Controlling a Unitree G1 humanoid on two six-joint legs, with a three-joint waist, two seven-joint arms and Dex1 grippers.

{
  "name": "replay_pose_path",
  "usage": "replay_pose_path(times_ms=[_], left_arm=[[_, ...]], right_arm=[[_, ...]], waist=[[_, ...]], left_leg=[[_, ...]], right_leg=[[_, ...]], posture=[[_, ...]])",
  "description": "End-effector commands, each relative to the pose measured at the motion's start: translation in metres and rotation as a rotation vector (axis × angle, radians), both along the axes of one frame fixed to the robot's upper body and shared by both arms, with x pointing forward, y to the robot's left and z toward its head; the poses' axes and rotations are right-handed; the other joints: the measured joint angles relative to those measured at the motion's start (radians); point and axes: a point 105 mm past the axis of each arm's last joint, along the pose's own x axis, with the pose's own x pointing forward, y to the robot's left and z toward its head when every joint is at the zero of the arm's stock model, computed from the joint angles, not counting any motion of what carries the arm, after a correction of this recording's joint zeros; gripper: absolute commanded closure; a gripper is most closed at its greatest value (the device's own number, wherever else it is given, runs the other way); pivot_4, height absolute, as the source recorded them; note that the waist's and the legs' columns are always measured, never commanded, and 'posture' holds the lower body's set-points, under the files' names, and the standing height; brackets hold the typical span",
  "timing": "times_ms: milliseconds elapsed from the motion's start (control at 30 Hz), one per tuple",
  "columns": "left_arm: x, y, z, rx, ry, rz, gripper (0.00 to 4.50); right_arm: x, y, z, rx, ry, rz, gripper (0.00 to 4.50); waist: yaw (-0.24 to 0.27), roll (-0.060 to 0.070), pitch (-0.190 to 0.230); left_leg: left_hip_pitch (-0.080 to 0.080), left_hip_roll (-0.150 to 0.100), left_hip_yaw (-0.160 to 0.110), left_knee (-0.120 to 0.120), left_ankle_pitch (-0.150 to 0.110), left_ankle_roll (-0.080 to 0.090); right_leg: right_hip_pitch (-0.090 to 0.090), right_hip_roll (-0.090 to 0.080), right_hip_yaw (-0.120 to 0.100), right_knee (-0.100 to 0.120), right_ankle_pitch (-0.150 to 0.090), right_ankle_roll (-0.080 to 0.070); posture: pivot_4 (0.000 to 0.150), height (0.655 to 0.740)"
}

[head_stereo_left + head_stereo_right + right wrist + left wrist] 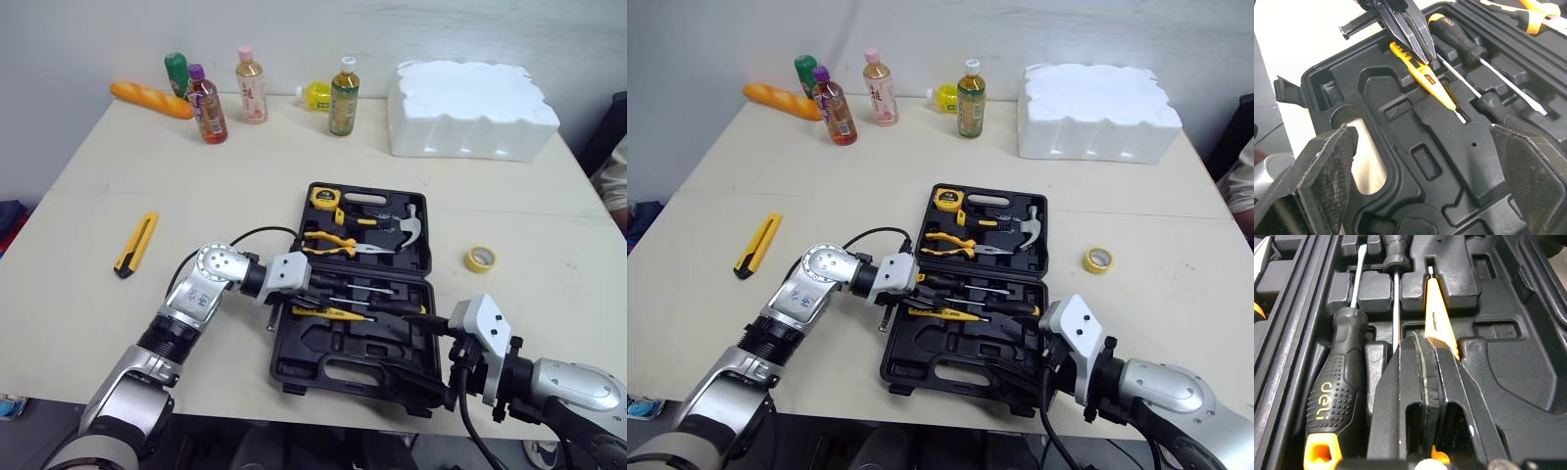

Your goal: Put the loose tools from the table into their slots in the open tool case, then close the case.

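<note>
The thin yellow plastic screwdriver (333,314) lies in its slot in the open black plastic tool case (290,354), low in the middle of the left eye view. It looks light, stiff and a bit slippery, so it is best held around its yellow body. It has small black writing and a thin metal tip. The left gripper (1424,343) is shut just over it, empty. The right gripper (1422,137) is spread wide, holding nothing.

black tool case (315,364); pale beige counter (147,176). yellow test pen (1438,318). black screwdriver (1334,391) with a dotted grip, yellow lettering and an orange end. orange-and-black pliers (331,245). yellow-and-black utility knife (135,243). yellow tape roll (480,258). white foam block (470,108). right claw (1425,147) black, with cross-hatched pads (1327,169).
</note>
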Motion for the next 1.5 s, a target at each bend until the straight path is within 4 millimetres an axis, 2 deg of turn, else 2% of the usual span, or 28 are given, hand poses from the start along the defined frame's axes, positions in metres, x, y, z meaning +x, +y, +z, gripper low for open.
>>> replay_pose_path(times_ms=[33,67,167,267,333,400,467,567,633,667,700,767,800,833,967,1100,1300,1367,1433,1500], left_arm=[[-0.003,0.006,-0.02,0.037,0.091,0.039,4.45],[-0.002,0.006,-0.018,0.03,0.089,0.047,4.45],[0.0,0.01,0.006,-0.102,0.104,0.065,3.63],[-0.002,0.018,0.035,-0.279,0.169,0.126,2.43],[-0.003,0.034,0.045,-0.341,0.196,0.219,1.57],[-0.007,0.054,0.046,-0.36,0.211,0.315,0.74],[-0.012,0.083,0.046,-0.392,0.243,0.447,0.02],[-0.023,0.13,0.04,-0.41,0.257,0.661,0.02],[-0.028,0.141,0.038,-0.408,0.258,0.721,0.02],[-0.031,0.156,0.037,-0.417,0.258,0.79,0.02],[-0.035,0.18,0.035,-0.445,0.271,0.896,0.02],[-0.052,0.239,0.024,-0.446,0.246,1.145,0.02],[-0.059,0.255,0.02,-0.429,0.231,1.209,0.02],[-0.066,0.268,0.015,-0.409,0.229,1.263,0.02],[-0.093,0.302,0.004,-0.42,0.256,1.418,0.02],[-0.107,0.323,0.007,-0.467,0.202,1.528,0.02],[-0.099,0.326,0.013,-0.477,0.126,1.547,0.02],[-0.092,0.323,0.017,-0.471,0.102,1.537,0.02],[-0.072,0.321,0.026,-0.451,0.027,1.557,0.02],[-0.051,0.313,0.04,-0.439,-0.022,1.551,0.02]], right_arm=[[-0.005,0.005,0.011,0.007,-0.048,0.019,0.0],[-0.005,0.005,0.011,0.007,-0.05,0.017,0.0],[0.0,-0.003,0.016,0.018,-0.078,-0.026,0.0],[-0.001,-0.017,0.02,0.01,-0.063,-0.042,0.0],[0.003,-0.034,0.027,-0.013,-0.084,-0.083,0.0],[0.008,-0.054,0.035,-0.033,-0.106,-0.139,0.0],[0.011,-0.074,0.042,-0.058,-0.115,-0.185,0.0],[0.013,-0.103,0.049,-0.089,-0.105,-0.244,0.0],[0.012,-0.111,0.05,-0.095,-0.098,-0.256,0.0],[0.012,-0.121,0.048,-0.107,-0.088,-0.279,0.0],[0.013,-0.136,0.045,-0.131,-0.079,-0.318,0.0],[0.017,-0.169,0.043,-0.149,-0.07,-0.418,0.0],[0.018,-0.179,0.044,-0.147,-0.069,-0.446,0.0],[0.019,-0.186,0.043,-0.148,-0.069,-0.469,0.0],[0.019,-0.212,0.033,-0.165,-0.056,-0.548,0.0],[0.024,-0.226,0.031,-0.173,-0.067,-0.586,0.0],[0.033,-0.224,0.034,-0.169,-0.094,-0.563,0.0],[0.036,-0.223,0.037,-0.173,-0.109,-0.557,0.0],[0.045,-0.217,0.051,-0.184,-0.172,-0.533,0.0],[0.055,-0.197,0.069,-0.149,-0.231,-0.471,0.0]], waist=[[0.0,0.0,0.0],[0.0,0.0,0.0],[-0.001,0.0,0.0],[-0.003,0.0,0.001],[-0.004,0.0,0.001],[-0.006,0.0,0.001],[-0.009,0.0,0.001],[-0.019,0.0,0.002],[-0.019,0.0,0.002],[-0.014,0.0,0.002],[-0.012,0.0,0.002],[-0.015,0.0,0.002],[-0.022,0.0,0.002],[-0.024,0.0,0.002],[-0.024,0.001,0.003],[-0.024,0.001,0.003],[-0.026,0.002,0.003],[-0.026,0.002,0.003],[-0.026,0.002,0.003],[-0.024,0.002,0.003]], left_leg=[[0.0,0.0,0.0,0.0,0.0,0.0],[0.0,0.0,0.0,0.0,0.0,0.0],[0.0,0.0,0.0,0.0,0.0,0.0],[-0.001,0.0,0.0,0.0,0.0,0.0],[-0.002,0.001,0.0,0.0,0.0,0.0],[-0.001,0.001,0.0,0.0,0.0,0.0],[-0.001,0.001,0.0,0.0,0.0,0.0],[0.0,0.001,0.0,-0.002,0.0,0.0],[0.0,0.001,0.0,-0.002,-0.001,0.001],[0.0,0.001,0.0,-0.002,-0.002,0.003],[0.0,0.001,-0.001,-0.002,-0.003,0.005],[0.0,0.001,0.0,-0.002,-0.004,0.006],[0.0,0.001,0.0,-0.002,-0.004,0.006],[0.001,0.001,0.0,-0.004,-0.004,0.005],[0.002,0.001,0.002,-0.008,-0.004,0.005],[0.003,0.001,0.001,-0.012,-0.004,0.005],[0.004,0.001,0.002,-0.013,-0.004,0.004],[0.003,0.001,0.002,-0.014,-0.003,0.004],[0.003,0.001,0.002,-0.013,-0.003,0.004],[0.003,0.001,0.002,-0.012,-0.003,0.003]], right_leg=[[0.0,0.0,0.0,0.0,0.0,0.0],[0.0,0.0,0.0,0.0,0.0,0.0],[0.0,0.0,0.0,0.0,0.0,0.0],[-0.001,0.0,0.0,0.001,0.0,0.0],[-0.001,0.0,0.0,0.001,0.0,0.0],[-0.001,0.0,0.0,0.0,0.0,0.0],[-0.001,0.0,0.001,0.0,0.0,0.0],[-0.001,0.0,0.001,0.0,0.0,0.0],[-0.001,-0.001,0.001,0.0,0.0,0.0],[-0.001,-0.001,0.0,-0.001,0.0,0.0],[0.0,-0.002,0.0,-0.001,0.0,-0.001],[0.0,-0.002,0.001,-0.001,0.0,-0.001],[-0.001,-0.002,0.001,-0.002,0.0,-0.001],[-0.001,-0.002,0.001,-0.003,0.0,-0.002],[-0.002,-0.004,0.001,-0.005,0.0,-0.002],[-0.002,-0.005,0.001,-0.006,0.0,-0.004],[-0.002,-0.005,0.001,-0.006,0.001,-0.005],[-0.003,-0.005,0.0,-0.006,0.001,-0.005],[-0.003,-0.005,0.001,-0.006,0.001,-0.005],[-0.003,-0.004,0.0,-0.005,0.001,-0.005]], posture=[[0.15,0.74],[0.15,0.74],[0.15,0.74],[0.15,0.74],[0.15,0.74],[0.15,0.74],[0.15,0.74],[0.15,0.74],[0.15,0.74],[0.15,0.74],[0.15,0.74],[0.15,0.74],[0.15,0.74],[0.15,0.74],[0.15,0.74],[0.15,0.74],[0.15,0.74],[0.15,0.74],[0.15,0.74],[0.15,0.74]])
